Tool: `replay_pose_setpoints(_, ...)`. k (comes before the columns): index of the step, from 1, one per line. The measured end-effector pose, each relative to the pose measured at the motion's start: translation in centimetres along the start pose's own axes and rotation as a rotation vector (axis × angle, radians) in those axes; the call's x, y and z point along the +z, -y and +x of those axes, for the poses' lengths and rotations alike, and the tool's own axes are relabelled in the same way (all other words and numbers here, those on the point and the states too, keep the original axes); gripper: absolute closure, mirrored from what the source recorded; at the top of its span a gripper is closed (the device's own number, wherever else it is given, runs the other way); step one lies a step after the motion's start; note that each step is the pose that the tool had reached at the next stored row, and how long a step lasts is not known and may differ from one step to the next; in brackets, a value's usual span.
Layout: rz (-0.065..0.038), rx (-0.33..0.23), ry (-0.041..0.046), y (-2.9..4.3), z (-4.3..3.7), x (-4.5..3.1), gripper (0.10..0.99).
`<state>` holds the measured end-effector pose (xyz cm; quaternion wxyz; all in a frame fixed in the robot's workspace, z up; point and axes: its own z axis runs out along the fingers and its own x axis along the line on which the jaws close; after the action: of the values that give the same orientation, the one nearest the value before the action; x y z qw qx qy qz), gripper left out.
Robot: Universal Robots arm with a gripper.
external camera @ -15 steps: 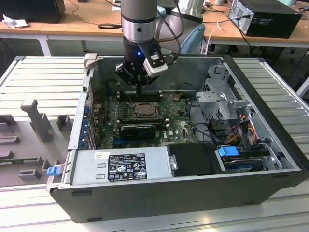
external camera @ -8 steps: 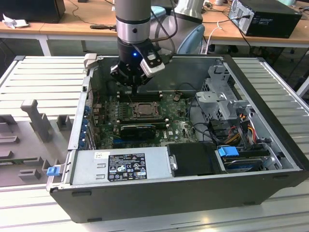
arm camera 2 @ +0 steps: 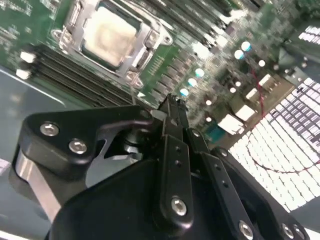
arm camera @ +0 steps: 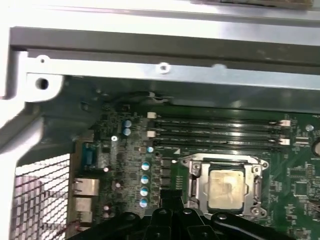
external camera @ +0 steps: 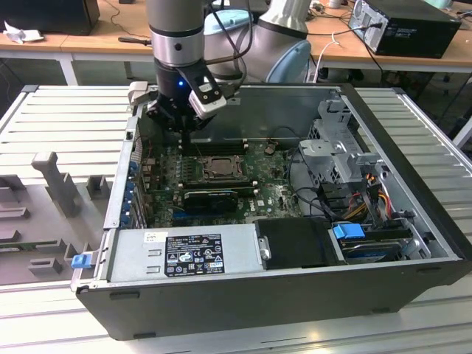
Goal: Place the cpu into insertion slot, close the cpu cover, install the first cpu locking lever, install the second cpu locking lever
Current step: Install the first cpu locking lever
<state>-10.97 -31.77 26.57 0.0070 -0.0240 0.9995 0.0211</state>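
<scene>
Claw pressed together, holding nothing, above the motherboard.
Cpu sits in the insertion slot with the cpu cover closed around it, beside the claw.

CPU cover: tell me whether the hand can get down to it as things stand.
Probably yes. The hand hangs above the board beside the cpu cover, which already lies shut around the cpu. Nothing stands between them; the memory slots alongside sit low.
</scene>
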Motion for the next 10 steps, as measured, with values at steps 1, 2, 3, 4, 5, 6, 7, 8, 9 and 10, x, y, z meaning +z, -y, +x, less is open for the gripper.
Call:
replay_pose_setpoints(1, 0.0, 0.0, 0.0001, -0.03, 0.2, 0.03, 0.98)
replay_pose_setpoints(2, 0.0, 0.0, 0.0, -0.09, 0.21, 0.05, 0.98)
replay_pose_setpoints(3, 0.0, 0.0, 0.0, -0.19, 0.21, 0.08, 0.98)
replay_pose_setpoints(4, 0.0, 0.0, 0.0, -0.41, 0.2, 0.14, 0.98)
replay_pose_setpoints(5, 0.0, 0.0, 0.0, -0.56, 0.19, 0.18, 0.98)
replay_pose_setpoints(6, 0.0, 0.0, 0.0, -0.73, 0.18, 0.21, 0.98)
replay_pose_setpoints(7, 0.0, 0.0, -0.0001, -1.04, 0.17, 0.25, 0.98)
replay_pose_setpoints(8, 0.0, 0.0, -0.0001, -1.27, 0.16, 0.29, 0.98)
replay_pose_setpoints(9, 0.0, 0.0, 0.0, -1.58, 0.14, 0.36, 0.98)
replay_pose_setpoints(10, 0.0, 0.0, 0.0, -1.82, 0.13, 0.42, 0.98)
